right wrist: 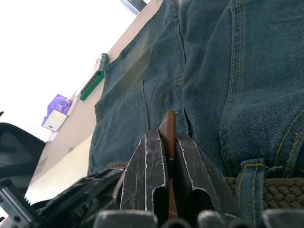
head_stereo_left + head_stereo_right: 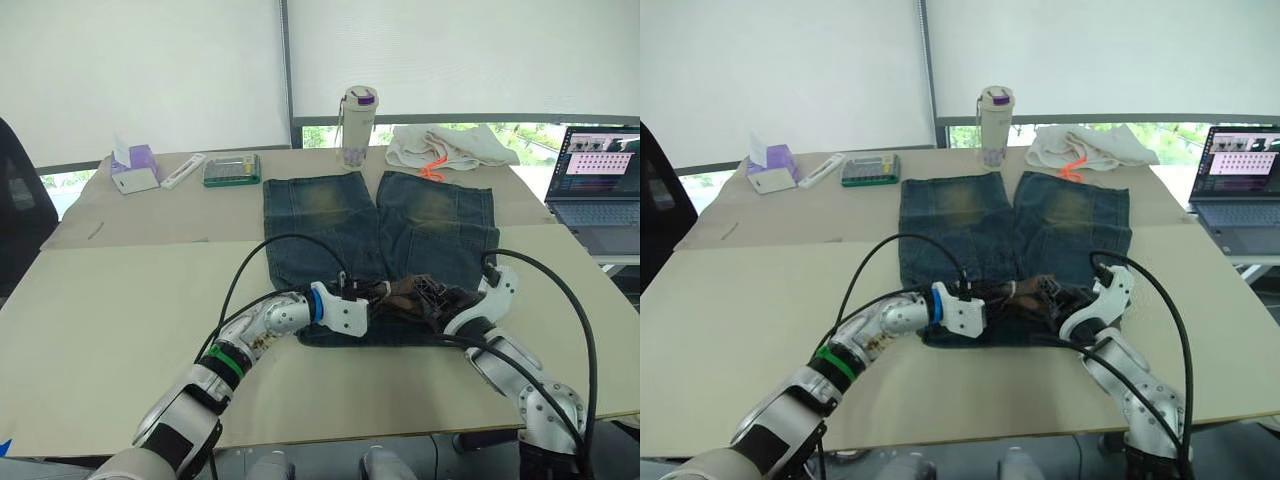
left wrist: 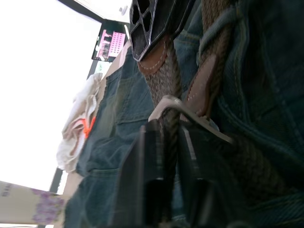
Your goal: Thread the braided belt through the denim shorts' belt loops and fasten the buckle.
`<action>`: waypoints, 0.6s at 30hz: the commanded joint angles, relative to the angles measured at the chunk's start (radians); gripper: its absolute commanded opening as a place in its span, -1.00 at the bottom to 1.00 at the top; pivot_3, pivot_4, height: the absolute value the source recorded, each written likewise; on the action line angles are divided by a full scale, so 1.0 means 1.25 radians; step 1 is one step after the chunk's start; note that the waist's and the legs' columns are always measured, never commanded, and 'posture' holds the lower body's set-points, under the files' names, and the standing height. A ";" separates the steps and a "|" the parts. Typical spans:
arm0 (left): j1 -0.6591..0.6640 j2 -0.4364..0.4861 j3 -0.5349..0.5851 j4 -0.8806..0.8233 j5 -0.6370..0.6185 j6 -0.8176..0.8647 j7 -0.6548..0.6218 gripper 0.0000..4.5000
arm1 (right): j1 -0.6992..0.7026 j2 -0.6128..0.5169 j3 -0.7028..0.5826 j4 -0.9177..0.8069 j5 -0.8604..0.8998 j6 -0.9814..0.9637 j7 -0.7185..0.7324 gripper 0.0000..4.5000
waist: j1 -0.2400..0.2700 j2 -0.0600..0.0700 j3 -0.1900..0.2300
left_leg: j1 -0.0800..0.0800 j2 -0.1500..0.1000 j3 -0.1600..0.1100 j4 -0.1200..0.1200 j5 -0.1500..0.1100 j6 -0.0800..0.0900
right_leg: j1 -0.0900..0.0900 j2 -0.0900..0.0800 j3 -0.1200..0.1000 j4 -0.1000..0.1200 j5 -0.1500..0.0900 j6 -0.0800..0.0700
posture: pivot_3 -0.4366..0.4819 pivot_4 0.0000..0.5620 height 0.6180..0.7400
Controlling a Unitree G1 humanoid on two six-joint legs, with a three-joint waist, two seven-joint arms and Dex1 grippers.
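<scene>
- Braided belt (image 2: 1035, 292) lying along the waistband of the denim shorts (image 2: 380, 235), lower centre of the head views, already under a belt loop (image 1: 248, 183).
- Left gripper (image 3: 169, 156): jaws pinching the braided strap just behind the buckle (image 3: 190, 114).
- Right gripper (image 1: 168, 156): jaws pinching the brown leather belt tip.
- Step in hand, judged: fastening. Hold the buckle frame steady, feed the tip straight through, keep the strap flat, avoid dragging the waistband.
- Beige counter (image 2: 110, 330); along the upper part of the frame: tissue box (image 2: 134, 168), bottle (image 2: 358, 125), white cloth (image 2: 450, 147).
- Laptop (image 2: 598, 188) at right edge; window blinds behind.
</scene>
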State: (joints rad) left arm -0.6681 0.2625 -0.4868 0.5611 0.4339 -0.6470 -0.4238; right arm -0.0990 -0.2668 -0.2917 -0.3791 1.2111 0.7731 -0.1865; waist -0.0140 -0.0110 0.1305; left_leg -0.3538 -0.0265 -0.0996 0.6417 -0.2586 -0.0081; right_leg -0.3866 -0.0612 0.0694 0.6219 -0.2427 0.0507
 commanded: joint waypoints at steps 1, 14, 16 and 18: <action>0.051 -0.002 0.064 -0.082 -0.186 -0.002 -0.070 -0.08 | 0.002 -0.090 -0.041 -0.019 -0.004 0.023 0.060 -1.00 | 0.000 0.000 0.000 | 0.000 0.000 0.000 0.000 0.000 0.000 | 0.000 0.000 0.000 0.000 0.000 0.000 | -0.05 -0.47 1.00; 0.141 0.085 0.130 -0.114 -0.384 0.196 -0.344 0.97 | 0.016 -0.406 -0.045 0.058 -0.249 0.017 0.343 -1.00 | 0.004 0.002 -0.001 | -0.001 0.000 0.001 0.001 0.000 0.000 | 0.000 0.000 0.000 -0.002 -0.001 0.000 | -0.05 -0.47 1.00; 0.144 0.089 0.120 -0.110 -0.360 0.191 -0.348 0.97 | 0.020 -0.431 -0.041 0.057 -0.280 0.012 0.378 -1.00 | 0.003 0.002 -0.001 | -0.001 0.000 0.001 0.001 0.000 0.000 | 0.001 0.000 0.000 -0.002 -0.001 0.000 | -0.05 -0.47 1.00; 0.149 0.094 0.110 -0.111 -0.345 0.189 -0.362 0.97 | 0.029 -0.458 -0.036 0.055 -0.318 0.004 0.413 -1.00 | 0.003 0.002 -0.001 | 0.000 0.000 0.001 0.000 0.000 0.000 | 0.001 0.000 0.000 -0.002 -0.001 0.000 | -0.05 -0.47 1.00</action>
State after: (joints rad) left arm -0.4917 0.3708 -0.3341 0.4331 -0.0190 -0.4070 -0.8569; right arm -0.0639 -0.8072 -0.3189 -0.3007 0.8558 0.8118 0.2956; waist -0.0101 -0.0080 0.1293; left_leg -0.3542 -0.0265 -0.0987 0.6423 -0.2588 -0.0077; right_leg -0.3854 -0.0611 0.0691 0.6189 -0.2434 0.0505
